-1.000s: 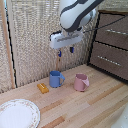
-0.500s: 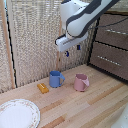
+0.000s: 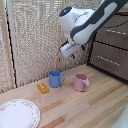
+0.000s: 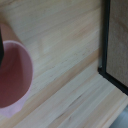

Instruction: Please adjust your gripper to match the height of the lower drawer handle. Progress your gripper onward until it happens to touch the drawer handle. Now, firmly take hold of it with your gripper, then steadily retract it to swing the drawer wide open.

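Observation:
In the exterior view my gripper [image 3: 72,53] hangs in the air above the blue mug and pink cup, at the end of the white and grey arm reaching in from the upper right. It is tilted, its dark blue fingers look apart, and it holds nothing. The cabinet stands at the exterior view's right. Its lower brown drawer [image 3: 102,64] is closed and carries a slim silver handle [image 3: 107,58]. The gripper is well short of that handle and slightly above it. The upper drawer has a twin handle [image 3: 116,31]. The wrist view shows no handle.
A blue mug [image 3: 56,78], a pink cup [image 3: 81,82] and a small orange block [image 3: 43,88] stand on the wooden table [image 3: 95,107]. A patterned plate [image 3: 17,114] lies front left. A bamboo screen [image 3: 35,35] stands behind. The wrist view shows the pink cup [image 4: 12,75] and a dark cabinet edge [image 4: 106,40].
My gripper has sunk slightly and moved toward the exterior view's right, and it has tilted from pointing straight down. The table objects have not moved.

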